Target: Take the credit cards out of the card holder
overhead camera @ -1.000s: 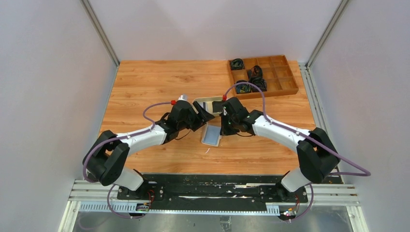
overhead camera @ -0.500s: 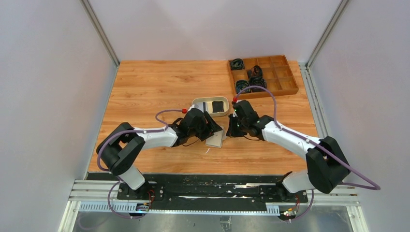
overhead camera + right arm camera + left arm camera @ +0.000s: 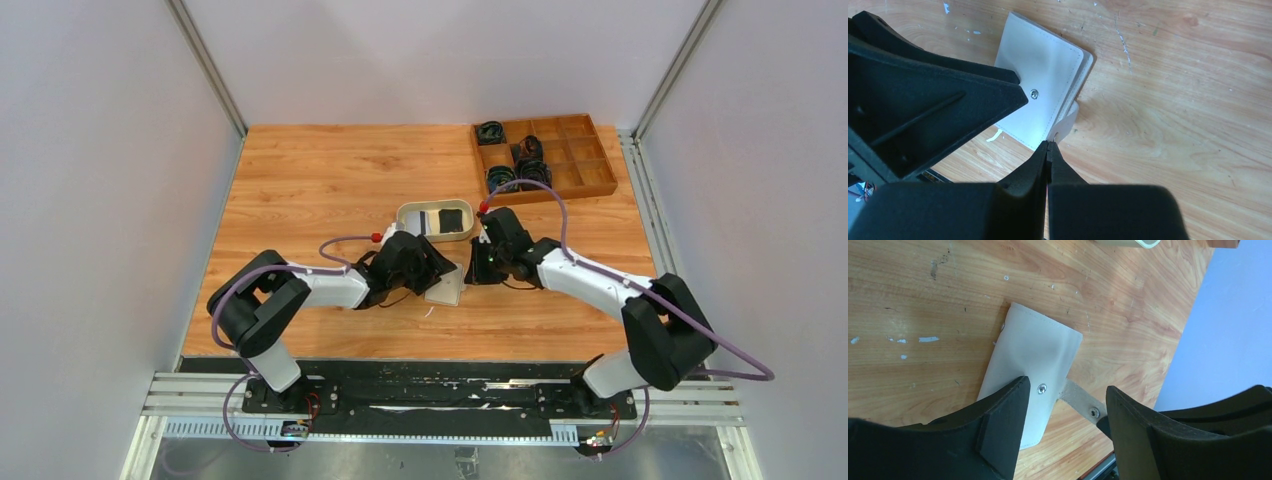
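Observation:
The card holder [image 3: 447,290] lies shut on the table with its cream outside up. It also shows in the left wrist view [image 3: 1035,352] and the right wrist view [image 3: 1045,75]. My left gripper [image 3: 437,274] [image 3: 1065,412] is open, with one finger resting on the holder's near part and the other beyond its snap tab [image 3: 1080,400]. My right gripper [image 3: 470,272] [image 3: 1048,145] is shut, its tips pinching the end of the snap tab [image 3: 1066,117]. A light striped credit card [image 3: 424,220] and a black credit card [image 3: 455,218] lie in the oval tray.
The oval beige tray [image 3: 437,206] stands just behind the grippers. A brown wooden compartment box [image 3: 580,180] with black cables in some cells stands at the back right. The table's near edge lies close below the holder.
A second ago the holder lay open with its pale blue inside up and both grippers were near the tray. Now it is folded shut, cream side up, with both grippers down at it.

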